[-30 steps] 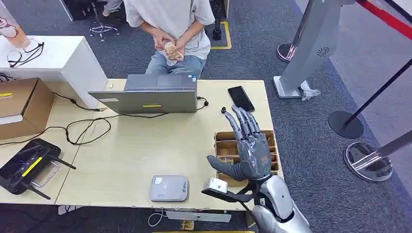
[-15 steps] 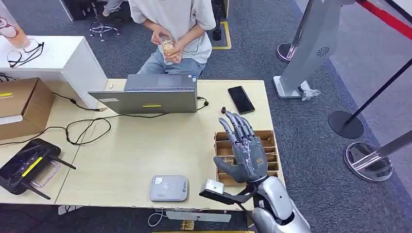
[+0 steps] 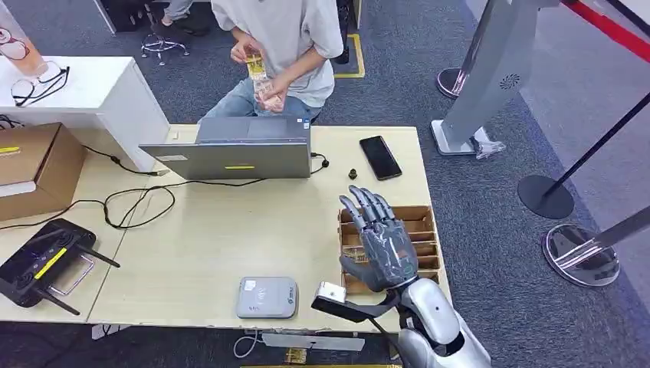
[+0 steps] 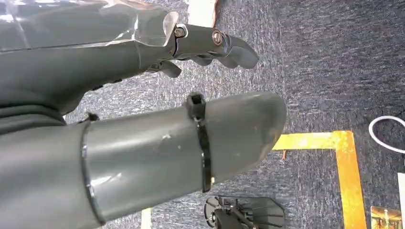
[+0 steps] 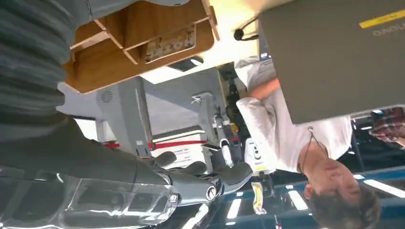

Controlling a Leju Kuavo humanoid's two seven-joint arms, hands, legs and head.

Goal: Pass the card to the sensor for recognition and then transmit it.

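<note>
the glossy grey right robot hand point(image 3: 385, 244), fingers spread and empty, hovers over the slatted wooden tray point(image 3: 426, 226).

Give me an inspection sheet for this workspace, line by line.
Surface: light wooden table.
Job's things: grey sensor near the front edge; wooden card box at right, a card lying in one slot.
Clutter: laptop, phone, cardboard box, black device with antennas.
Hands: right hand over the card box, fingers spread, holding nothing; left hand hangs above the carpet, grip unclear.
Cables: black cable looped left of the laptop.
Surroundings: seated person holding cards; barrier posts.
</note>
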